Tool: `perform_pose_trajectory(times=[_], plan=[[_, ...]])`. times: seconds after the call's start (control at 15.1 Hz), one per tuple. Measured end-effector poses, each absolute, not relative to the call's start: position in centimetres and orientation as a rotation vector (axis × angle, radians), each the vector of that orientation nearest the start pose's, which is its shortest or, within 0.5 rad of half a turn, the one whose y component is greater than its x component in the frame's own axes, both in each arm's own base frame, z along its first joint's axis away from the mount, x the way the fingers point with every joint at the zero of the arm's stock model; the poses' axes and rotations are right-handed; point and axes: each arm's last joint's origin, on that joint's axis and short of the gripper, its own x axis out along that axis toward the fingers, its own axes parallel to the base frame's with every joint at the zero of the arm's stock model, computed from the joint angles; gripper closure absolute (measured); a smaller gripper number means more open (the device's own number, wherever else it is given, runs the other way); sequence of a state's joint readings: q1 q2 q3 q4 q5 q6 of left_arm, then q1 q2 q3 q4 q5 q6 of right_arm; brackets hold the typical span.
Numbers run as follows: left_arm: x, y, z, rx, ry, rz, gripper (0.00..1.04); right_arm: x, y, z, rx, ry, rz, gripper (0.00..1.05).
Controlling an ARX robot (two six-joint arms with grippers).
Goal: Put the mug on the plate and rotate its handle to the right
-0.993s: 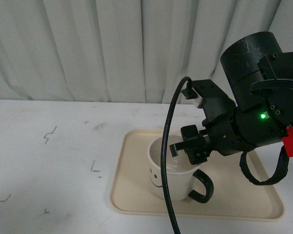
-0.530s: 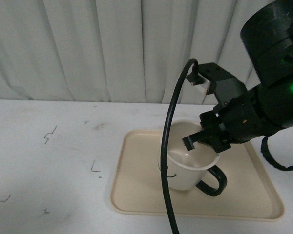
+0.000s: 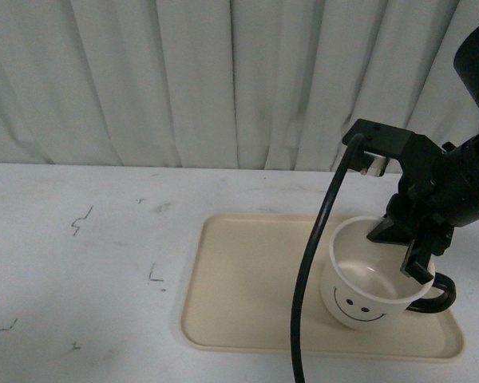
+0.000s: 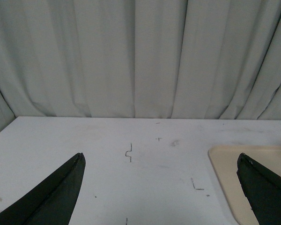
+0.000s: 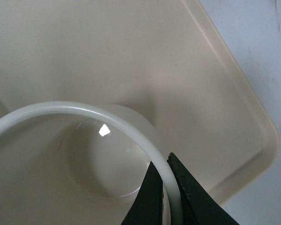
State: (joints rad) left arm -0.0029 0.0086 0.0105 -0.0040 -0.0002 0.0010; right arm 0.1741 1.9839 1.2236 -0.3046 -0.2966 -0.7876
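Note:
The cream-white mug leans to the right over the beige plate, in its right part, with the black smiley face toward the camera. Its dark handle points right. My right gripper is shut on the mug's right rim, one finger inside and one outside. In the right wrist view the gripper pinches the white rim of the mug, and the plate lies beneath. My left gripper is open and empty above the bare table, with the plate's corner beside one finger.
The white table carries small dark marks on its left half. A grey curtain hangs behind it. A black cable from the right arm hangs in front of the plate.
My right gripper has carried the mug from the middle of the plate to its right part and turned it. The smiley now faces the camera and the handle points right.

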Motion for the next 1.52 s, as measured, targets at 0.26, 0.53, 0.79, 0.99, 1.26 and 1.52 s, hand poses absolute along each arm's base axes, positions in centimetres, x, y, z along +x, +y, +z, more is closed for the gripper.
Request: perform_pose_trajectory(times=[0.26, 0.53, 0.79, 0.99, 1.26, 1.52], plan=[[9.8, 0.0, 16.6, 0.001, 0.002, -0.003, 0.07, 38.7, 7.4, 13.5, -0.654, 0.831, 0.829, 1.01], [9.8, 0.0, 16.6, 0.001, 0.002, -0.003, 0.07, 39.2, 7.3, 13.4, -0.678, 0.811, 0.834, 1.01], [9.8, 0.0, 16.6, 0.001, 0.002, -0.003, 0.07, 40.6, 7.5, 13.2, -0.74, 0.76, 0.873, 1.01], [9.8, 0.0, 16.6, 0.001, 0.002, -0.003, 0.07, 41.3, 7.7, 13.0, -0.742, 0.738, 0.886, 1.01], [9.8, 0.0, 16.6, 0.001, 0.002, -0.003, 0.07, 42.2, 9.3, 12.9, -0.778, 0.745, 0.913, 1.01], [9.8, 0.0, 16.6, 0.001, 0.002, -0.003, 0.07, 42.7, 9.4, 12.5, -0.802, 0.735, 0.905, 0.56]])
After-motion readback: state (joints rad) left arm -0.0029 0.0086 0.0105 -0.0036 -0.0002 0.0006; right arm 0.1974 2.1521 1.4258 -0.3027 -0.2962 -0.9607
